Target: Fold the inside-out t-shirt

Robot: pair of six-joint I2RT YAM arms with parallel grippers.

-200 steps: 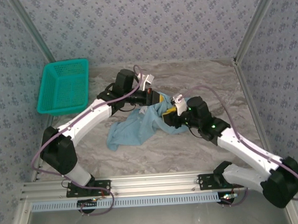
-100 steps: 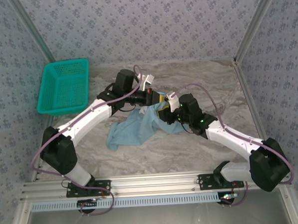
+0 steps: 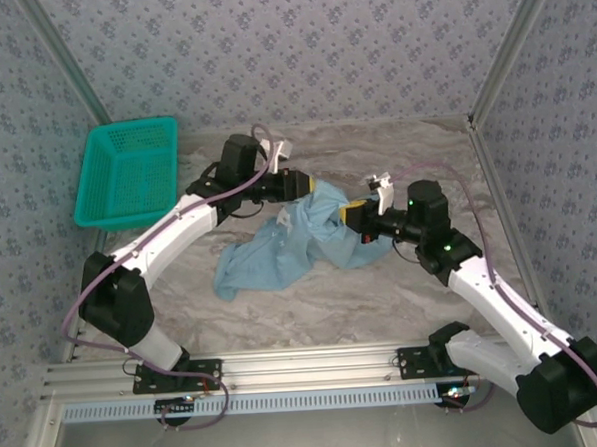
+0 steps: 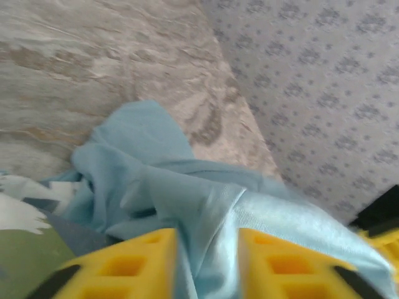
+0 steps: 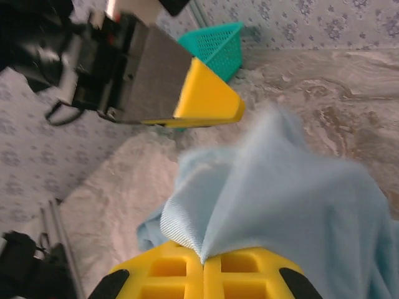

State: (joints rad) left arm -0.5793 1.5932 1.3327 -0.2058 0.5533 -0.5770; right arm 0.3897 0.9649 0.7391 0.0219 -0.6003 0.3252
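T-shirt (image 3: 280, 249), light blue, crumpled on counter (image 3: 313, 308), well apart to the right of teal basket (image 3: 126, 177). Its long axis runs diagonally, with the end farther from the basket lifted. Right gripper (image 5: 202, 268) is pressed together, pinching a fold of that lifted end. Left gripper (image 4: 209, 255) is spread, with cloth between its fingers.

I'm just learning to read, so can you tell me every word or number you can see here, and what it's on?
There are no words or numbers here that can be read.
White print on the t-shirt: blurred shapes, no letters to make out.
Teal basket: no label can be seen on it.
Walls: a pattern of small flower-like marks, not writing.
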